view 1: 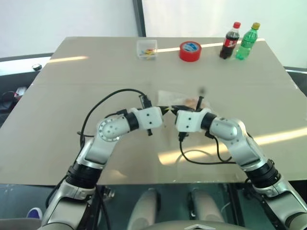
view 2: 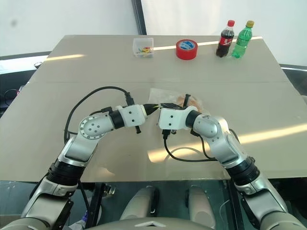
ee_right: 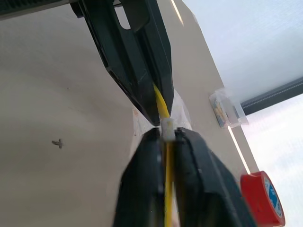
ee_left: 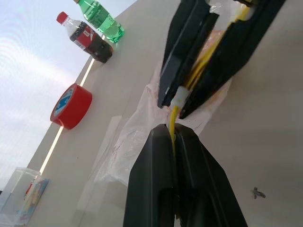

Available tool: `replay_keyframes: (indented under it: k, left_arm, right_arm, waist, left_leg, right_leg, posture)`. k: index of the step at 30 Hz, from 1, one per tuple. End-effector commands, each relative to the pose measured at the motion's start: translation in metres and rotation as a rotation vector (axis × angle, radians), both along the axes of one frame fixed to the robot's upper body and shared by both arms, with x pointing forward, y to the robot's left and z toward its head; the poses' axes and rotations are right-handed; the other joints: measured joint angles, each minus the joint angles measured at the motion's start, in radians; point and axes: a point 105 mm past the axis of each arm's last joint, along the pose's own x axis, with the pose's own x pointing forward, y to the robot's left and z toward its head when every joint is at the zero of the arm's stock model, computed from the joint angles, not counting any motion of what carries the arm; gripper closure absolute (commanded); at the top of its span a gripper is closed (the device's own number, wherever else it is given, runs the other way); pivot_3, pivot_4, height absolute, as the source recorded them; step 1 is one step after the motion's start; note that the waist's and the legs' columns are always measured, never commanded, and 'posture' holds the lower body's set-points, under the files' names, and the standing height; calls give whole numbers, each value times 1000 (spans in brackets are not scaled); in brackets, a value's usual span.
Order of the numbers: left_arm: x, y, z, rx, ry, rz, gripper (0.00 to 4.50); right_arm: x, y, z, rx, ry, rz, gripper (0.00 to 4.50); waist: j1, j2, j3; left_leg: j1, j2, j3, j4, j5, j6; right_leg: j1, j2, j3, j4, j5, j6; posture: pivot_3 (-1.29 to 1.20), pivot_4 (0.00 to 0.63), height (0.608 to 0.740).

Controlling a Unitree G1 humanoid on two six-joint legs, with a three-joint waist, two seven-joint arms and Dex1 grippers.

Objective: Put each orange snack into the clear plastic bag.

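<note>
Both claws pinched on a yellow strip [ee_left: 176, 124] above the clear plastic bag [ee_left: 137, 137], mid-desk: left claw [ee_left: 174, 137] and right claw [ee_right: 166, 137] nose to nose. An orange snack [view 2: 192, 101] shows through the film. The bag looks light, floppy and slippery. Risk: the strip breaks or slips if the claws pull apart.
</note>
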Motion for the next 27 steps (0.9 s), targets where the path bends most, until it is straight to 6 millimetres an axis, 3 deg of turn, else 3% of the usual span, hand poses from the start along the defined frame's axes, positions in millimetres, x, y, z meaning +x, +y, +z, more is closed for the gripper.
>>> replay_keyframes:
  k: [1,11,14,18,25,27]
  left_arm:
    - [-3,-5,8,-13,-35,-19,4500]
    - [-3,-5,8,-13,-33,-18,4500]
    - [-3,-5,8,-14,-34,-17,4500]
    - [-3,-5,9,-17,-33,-17,4500]
    - [-3,-5,8,-16,-34,-17,4500]
    - [-3,-6,8,-15,-34,-19,4500]
  right_arm:
    - [-4,5,18,23,-63,32,4366]
    - [-7,7,14,24,-12,50,4366]
    - [-7,6,15,23,-20,51,3531]
    - [-5,6,17,26,-37,43,1686]
    - [-4,6,18,30,-43,44,1686]
    - [-3,5,19,31,-44,44,2197]
  waist:
    - [0,0,0]
    - [0,0,0]
    - [0,0,0]
    - [0,0,0]
    - [0,0,0]
    - [0,0,0]
  left_leg:
    - [0,0,0,0,0,0]
    - [0,0,0,0,0,0]
    - [0,0,0,0,0,0]
    - [0,0,0,0,0,0]
    - [0,0,0,0,0,0]
    - [0,0,0,0,0,0]
  right_leg:
    - [0,0,0,0,0,0]
    - [0,0,0,0,0,0]
    - [0,0,0,0,0,0]
    - [0,0,0,0,0,0]
    - [0,0,0,0,0,0]
    - [0,0,0,0,0,0]
  posture:
    - [0,150,740]
    - [0,150,740]
    - [0,150,740]
    - [0,150,740]
    - [0,150,740]
    - [0,150,740]
